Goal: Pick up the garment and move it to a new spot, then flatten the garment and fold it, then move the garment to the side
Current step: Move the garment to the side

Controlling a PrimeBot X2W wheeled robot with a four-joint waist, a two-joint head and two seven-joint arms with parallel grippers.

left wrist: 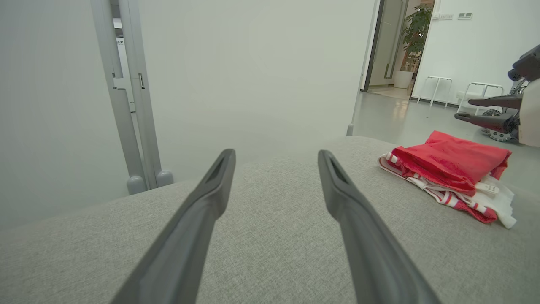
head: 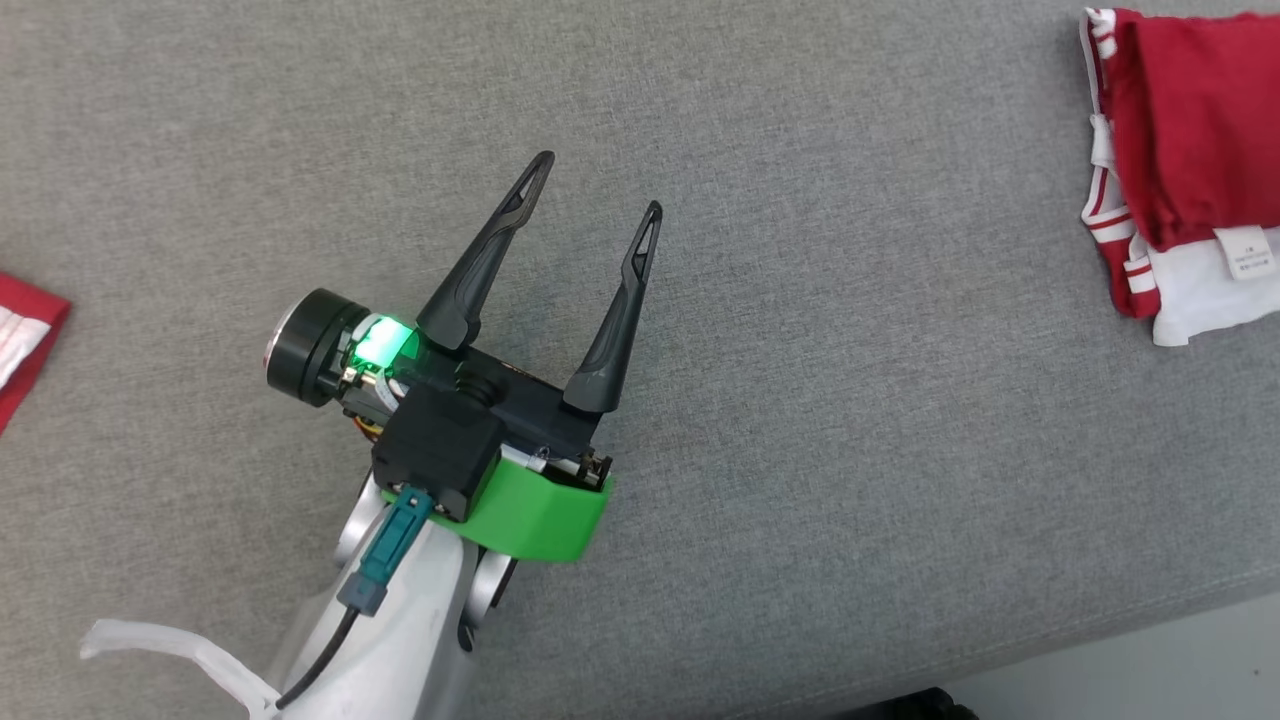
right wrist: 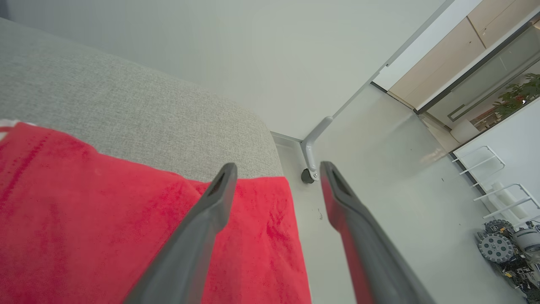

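Observation:
The garment [head: 1190, 130] is red with white striped trim and a white label. It lies folded on the grey cushion surface [head: 800, 400] at the far right. In the left wrist view the garment [left wrist: 451, 164] rests to the right of my left gripper [left wrist: 276, 154]. My left gripper [head: 598, 185] hovers open over bare cushion in the middle, holding nothing. My right gripper [right wrist: 276, 169] stands open just above the garment [right wrist: 105, 219] at the cushion's edge, with nothing between its fingers. From the left wrist, the right gripper [left wrist: 485, 109] appears beyond the garment.
Another red and white cloth [head: 20, 340] pokes in at the left edge. The cushion's front edge [head: 1150, 620] drops to the floor at lower right. A wall and a caster leg [right wrist: 310, 169] stand past the cushion's far corner.

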